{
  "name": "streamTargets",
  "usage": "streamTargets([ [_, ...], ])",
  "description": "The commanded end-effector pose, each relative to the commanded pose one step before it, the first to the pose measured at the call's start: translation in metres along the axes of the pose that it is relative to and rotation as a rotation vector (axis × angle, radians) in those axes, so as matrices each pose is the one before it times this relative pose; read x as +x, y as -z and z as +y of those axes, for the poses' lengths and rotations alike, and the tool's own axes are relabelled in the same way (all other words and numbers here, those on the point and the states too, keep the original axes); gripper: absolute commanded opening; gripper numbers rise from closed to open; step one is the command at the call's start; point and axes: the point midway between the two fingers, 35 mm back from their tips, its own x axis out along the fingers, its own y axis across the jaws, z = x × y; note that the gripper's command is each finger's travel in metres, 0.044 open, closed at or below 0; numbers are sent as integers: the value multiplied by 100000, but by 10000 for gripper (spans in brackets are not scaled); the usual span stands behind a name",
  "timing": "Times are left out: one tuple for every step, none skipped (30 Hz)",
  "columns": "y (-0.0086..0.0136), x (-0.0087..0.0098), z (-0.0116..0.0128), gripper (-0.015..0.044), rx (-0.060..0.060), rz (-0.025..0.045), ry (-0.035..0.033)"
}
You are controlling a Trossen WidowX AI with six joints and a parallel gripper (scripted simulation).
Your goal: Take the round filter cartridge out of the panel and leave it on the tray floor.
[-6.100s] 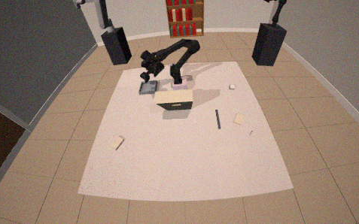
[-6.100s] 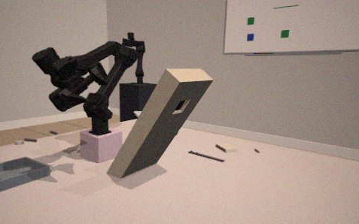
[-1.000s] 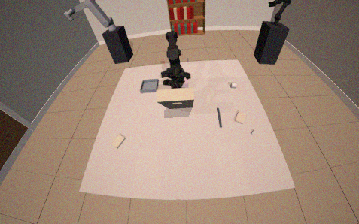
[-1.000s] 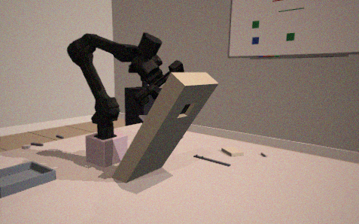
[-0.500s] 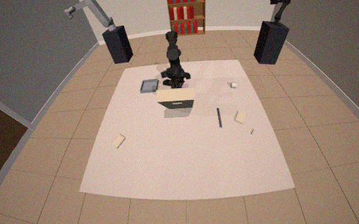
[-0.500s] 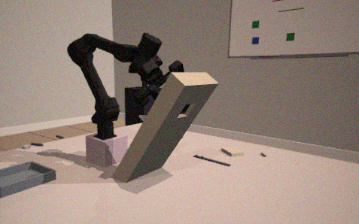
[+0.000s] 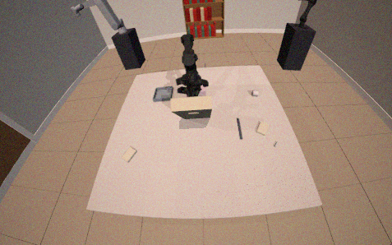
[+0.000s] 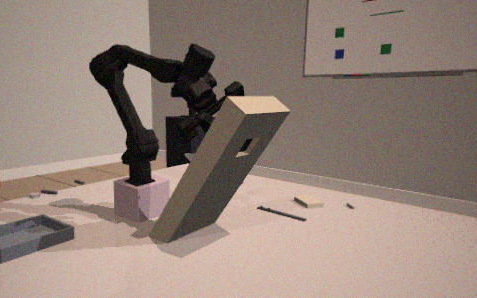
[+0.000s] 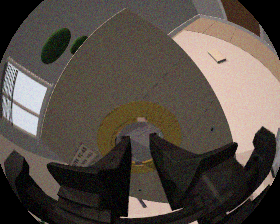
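The service panel [image 7: 191, 104] [image 8: 201, 187] [image 9: 116, 65] stands tilted in front of the arm, with a yellow ring [image 9: 107, 127] on its face. The round grey filter cartridge [image 9: 140, 146] shows inside the ring in the wrist view, between my fingertips; whether it sits flush I cannot tell. My gripper [image 9: 139, 138] is open in front of the cartridge, its two fingers narrow at the face. The fingers hide the slots and part of the cartridge's lower edge. In the exterior view the panel hides the cartridge. The blue-grey tray [image 7: 163, 94] [image 8: 39, 245] lies on the mat beside the panel, with no cartridge in it.
The arm's pink base block [image 8: 141, 200] stands behind the panel. A dark rod [image 7: 239, 128] [image 8: 280, 214] and a beige block [image 7: 262, 128] [image 8: 308, 202] lie to the panel's right in the top view. Another beige block [image 7: 129, 154] [image 9: 217, 56] lies at the front left there.
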Motion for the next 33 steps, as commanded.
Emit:
streamTargets([
  [51,407,130,0,-8909,289,-475],
  [0,31,5,0,-3384,5,-12],
  [0,31,5,0,-3395,5,-12],
  [0,31,5,0,-3395,5,-12],
  [0,16,2,0,-3433,2,-6],
  [0,16,2,0,-3436,2,-6],
  [0,16,2,0,-3436,1,-6],
  [0,8,1,0,-3459,0,-3],
  [0,8,1,0,-3460,0,-3],
  [0,8,1,0,-3460,0,-3],
  [0,4,0,0,-3473,0,-1],
  [0,4,0,0,-3473,0,-1],
  [0,4,0,0,-3473,0,-1],
  [0,1,0,0,-3481,0,-1],
  [0,1,0,0,-3481,0,-1],
  [0,1,0,0,-3481,0,-1],
  [0,-1,0,0,-3485,0,0],
  [0,-1,0,0,-3485,0,0],
  [0,-1,0,0,-3485,0,0],
  [0,-2,0,0,-3487,0,0],
  [0,-2,0,0,-3487,0,0],
  [0,-2,0,0,-3487,0,0],
  [0,-3,0,0,-3489,0,0],
  [0,-3,0,0,-3489,0,0],
  [0,-3,0,0,-3489,0,0],
  [0,-3,0,0,-3490,0,0],
  [0,-3,0,0,-3490,0,0],
  [0,-3,0,0,-3490,0,0],
  [0,-4,0,0,-3490,0,0],
  [0,-4,0,0,-3490,0,0],
  [0,-4,0,0,-3490,0,0],
  [0,-4,0,0,-3490,0,0],
  [0,-4,0,0,-3490,0,0],
])
